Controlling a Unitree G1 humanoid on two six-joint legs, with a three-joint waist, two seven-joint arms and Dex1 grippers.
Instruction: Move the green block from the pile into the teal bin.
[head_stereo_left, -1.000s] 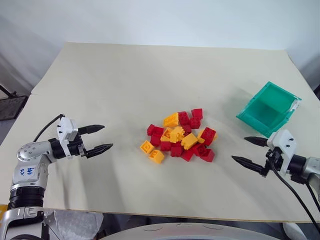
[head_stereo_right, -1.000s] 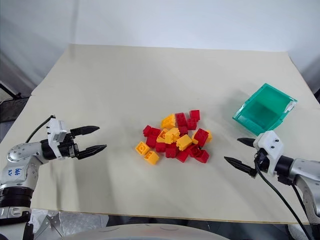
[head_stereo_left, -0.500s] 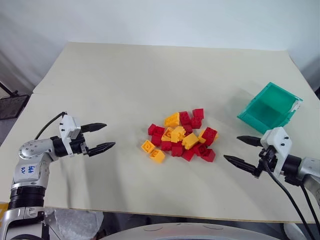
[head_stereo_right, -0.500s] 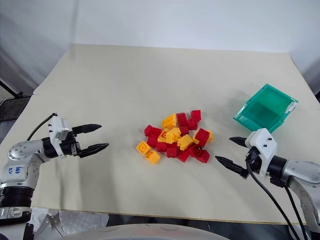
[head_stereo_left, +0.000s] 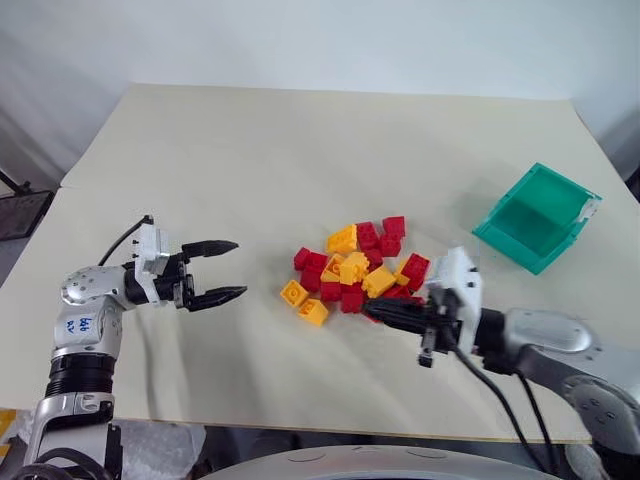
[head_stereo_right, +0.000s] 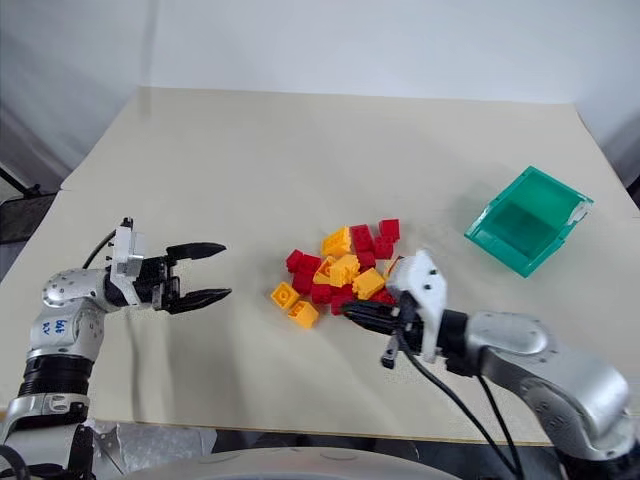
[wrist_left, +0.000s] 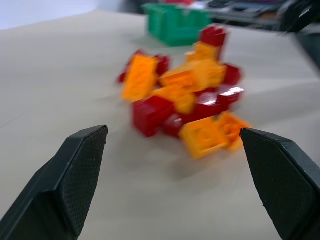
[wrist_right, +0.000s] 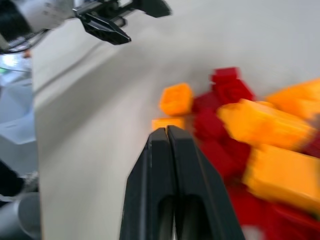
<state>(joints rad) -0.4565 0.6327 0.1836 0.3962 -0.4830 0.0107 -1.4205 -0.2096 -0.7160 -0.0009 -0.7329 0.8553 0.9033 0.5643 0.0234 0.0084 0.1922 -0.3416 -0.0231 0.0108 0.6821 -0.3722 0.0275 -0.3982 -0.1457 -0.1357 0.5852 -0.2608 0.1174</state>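
The pile of red and yellow-orange bricks lies mid-table. The green block is hidden from view. Far to the right stands the teal bin, open-topped, with a white tag on its rim. My right gripper is shut with nothing between its fingers, and its tip is at the pile's near right edge. The right wrist view shows the closed fingertips just short of the bricks. My left gripper stands open to the left of the pile, pointing at it across a gap of bare table.
The beige table stretches wide behind the pile. A black cable trails from my right wrist over the near table edge. A dark rack stands on the floor off the table's left side.
My right gripper swung left from beside the teal bin to the pile's near edge and closed from open. My left gripper edged right toward the pile, still open.
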